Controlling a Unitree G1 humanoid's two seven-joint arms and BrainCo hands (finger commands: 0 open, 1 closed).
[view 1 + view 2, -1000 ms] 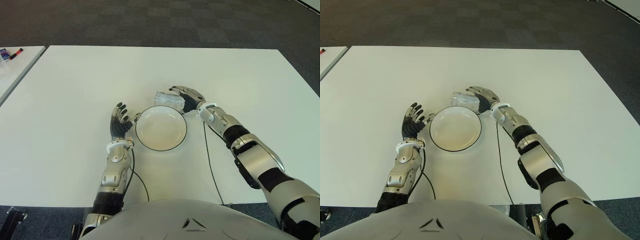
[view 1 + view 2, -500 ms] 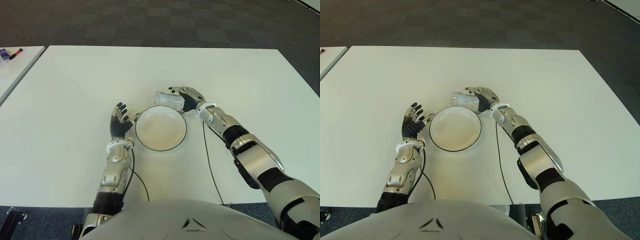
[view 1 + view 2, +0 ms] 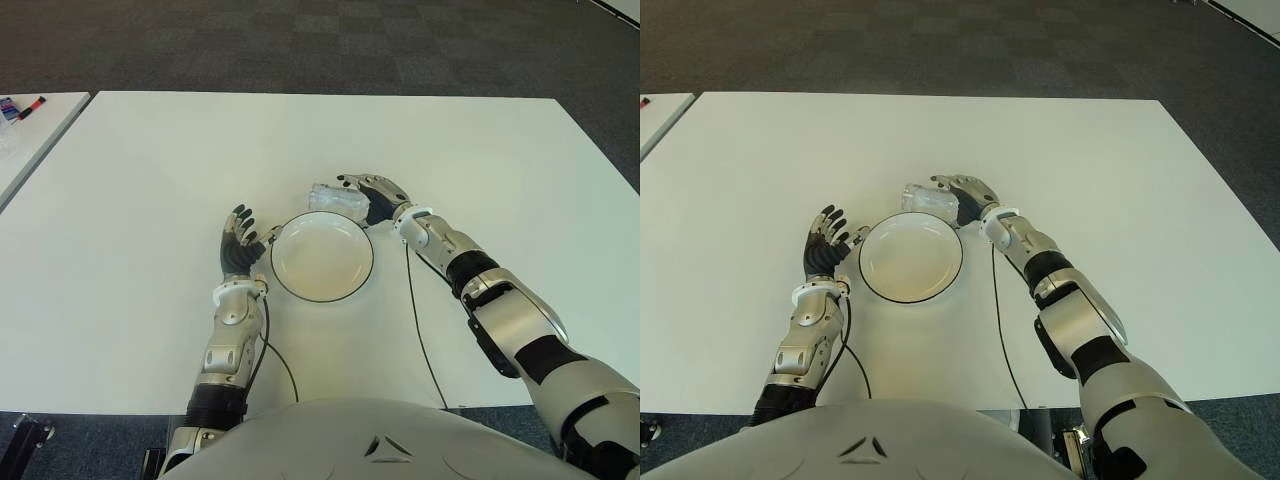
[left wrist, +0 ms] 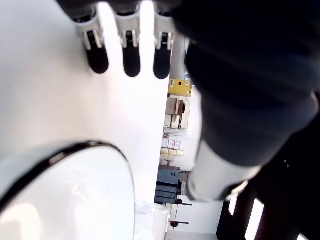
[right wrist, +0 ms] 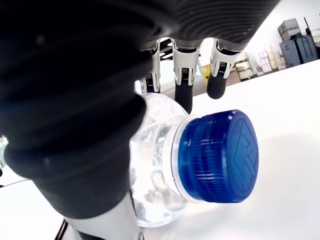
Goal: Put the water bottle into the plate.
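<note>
Just above the plate [image 3: 322, 257] rim near frame centre, your clear water bottle [image 3: 334, 198] with a blue cap lies on its side on the white table [image 3: 150, 170], long axis running left-right. Right hand [image 3: 375, 196] cups it, fingers draped over, unclear whether gripped. Left hand [image 3: 239, 244] sits left of the plate, fingers extended, holding nothing.

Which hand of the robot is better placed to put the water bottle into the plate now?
The right hand. Its fingers already arch over the water bottle, which lies on the table just beyond the plate. The left hand shows open beside the plate's left rim, holding nothing, farther from the bottle.
</note>
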